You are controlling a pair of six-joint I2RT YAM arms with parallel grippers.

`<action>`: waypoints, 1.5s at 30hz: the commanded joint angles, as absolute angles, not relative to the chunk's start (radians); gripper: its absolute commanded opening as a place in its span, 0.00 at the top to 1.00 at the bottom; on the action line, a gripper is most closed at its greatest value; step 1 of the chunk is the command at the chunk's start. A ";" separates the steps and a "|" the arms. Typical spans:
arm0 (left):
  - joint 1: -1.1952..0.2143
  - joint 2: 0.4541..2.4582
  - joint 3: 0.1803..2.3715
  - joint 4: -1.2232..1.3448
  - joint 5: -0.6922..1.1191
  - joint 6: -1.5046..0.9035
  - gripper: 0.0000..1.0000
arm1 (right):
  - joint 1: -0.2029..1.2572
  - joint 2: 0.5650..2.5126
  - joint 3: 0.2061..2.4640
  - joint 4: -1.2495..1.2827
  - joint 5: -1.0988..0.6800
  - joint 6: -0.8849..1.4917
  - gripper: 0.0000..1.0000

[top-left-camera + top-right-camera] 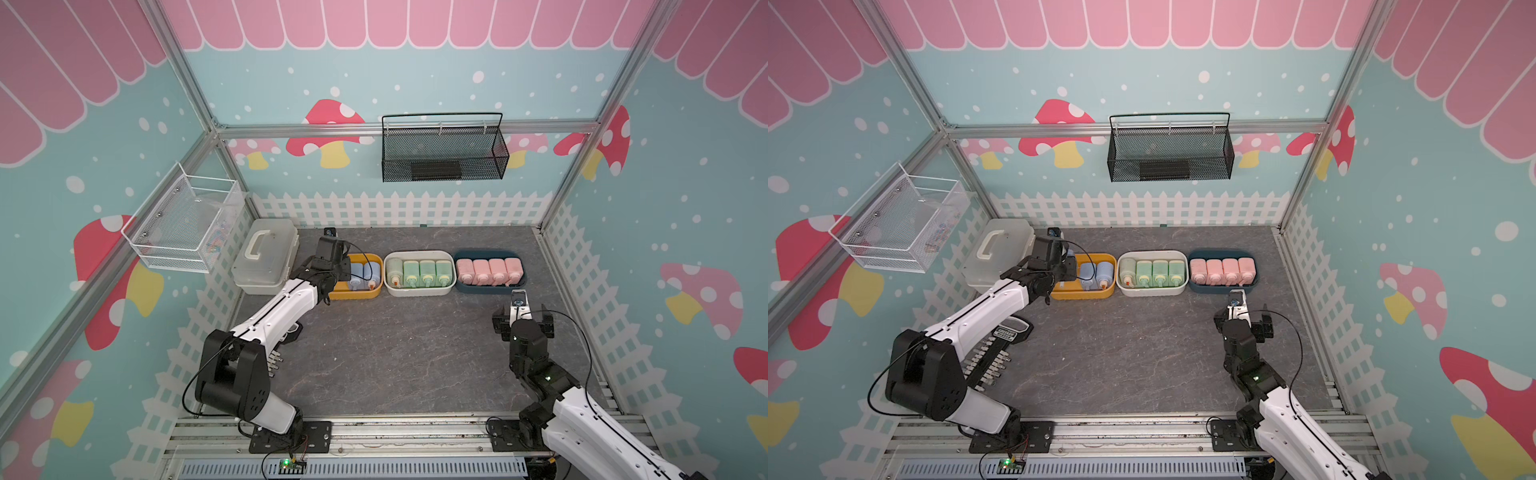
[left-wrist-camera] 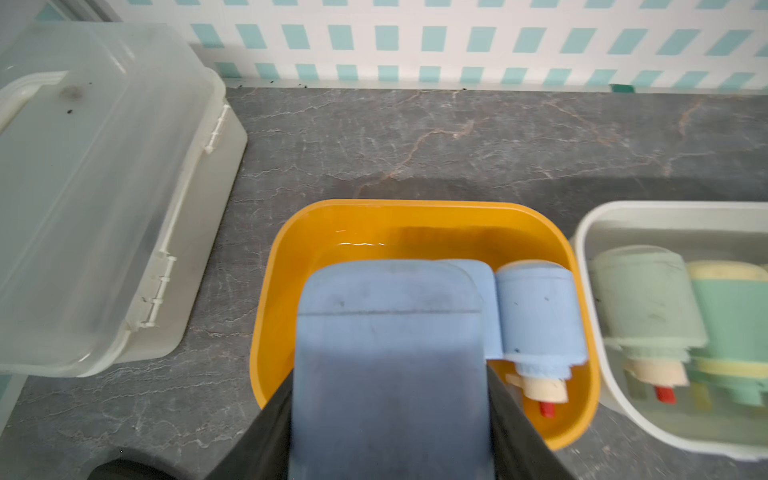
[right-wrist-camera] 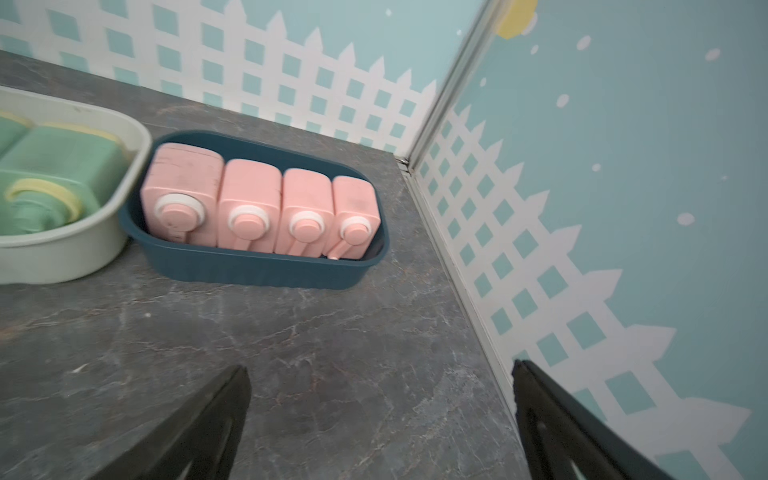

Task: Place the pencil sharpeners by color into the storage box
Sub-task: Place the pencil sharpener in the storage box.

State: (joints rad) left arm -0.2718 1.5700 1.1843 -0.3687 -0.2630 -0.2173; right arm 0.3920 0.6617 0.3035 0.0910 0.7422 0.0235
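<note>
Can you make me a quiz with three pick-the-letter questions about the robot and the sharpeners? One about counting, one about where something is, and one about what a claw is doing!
1. How many green sharpeners lie in the white tray? A. two B. four C. six
2. Where are the pink sharpeners? A. the white tray B. a red tray C. the dark blue tray
3. How is the right gripper? A. open, holding nothing B. shut on a pink sharpener C. shut on a green sharpener

Answers: 1 B, four lie side by side in both top views. 2 C, all four pink ones sit inside it. 3 A, its jaws stand wide apart with nothing between them.
</note>
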 commanded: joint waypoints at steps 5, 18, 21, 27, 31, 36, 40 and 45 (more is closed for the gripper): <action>-0.191 1.699 1.282 -0.350 -0.165 -0.228 1.00 | 0.240 0.736 0.300 0.202 0.560 0.049 0.01; -0.179 1.825 1.248 -0.221 -0.049 -0.282 0.89 | 0.124 1.134 0.299 0.530 0.291 -0.012 0.01; -0.179 1.843 1.243 -0.214 -0.053 -0.280 0.87 | 0.087 1.236 0.349 0.583 0.184 -0.049 0.01; -0.178 1.849 1.231 -0.202 -0.044 -0.293 0.80 | 0.049 1.393 0.436 0.643 0.036 -0.084 0.01; -0.178 1.844 1.226 -0.225 -0.048 -0.295 0.73 | 0.033 1.465 0.422 0.744 -0.041 -0.085 0.01; -0.177 1.851 1.231 -0.261 -0.041 -0.296 0.65 | 0.028 1.490 0.385 0.819 -0.094 -0.107 0.01; -0.180 1.844 1.238 -0.309 -0.054 -0.296 0.59 | 0.026 1.515 0.375 0.871 -0.079 -0.097 0.01; -0.180 1.844 1.254 -0.340 -0.058 -0.272 0.41 | 0.027 1.519 0.369 0.889 -0.078 -0.096 0.01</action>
State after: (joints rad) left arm -0.1741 1.8423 1.2324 -0.3138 -0.0780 -0.2821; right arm 0.0326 1.5116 0.3798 0.8402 -0.0662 -0.0898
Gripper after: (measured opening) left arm 0.572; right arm 0.986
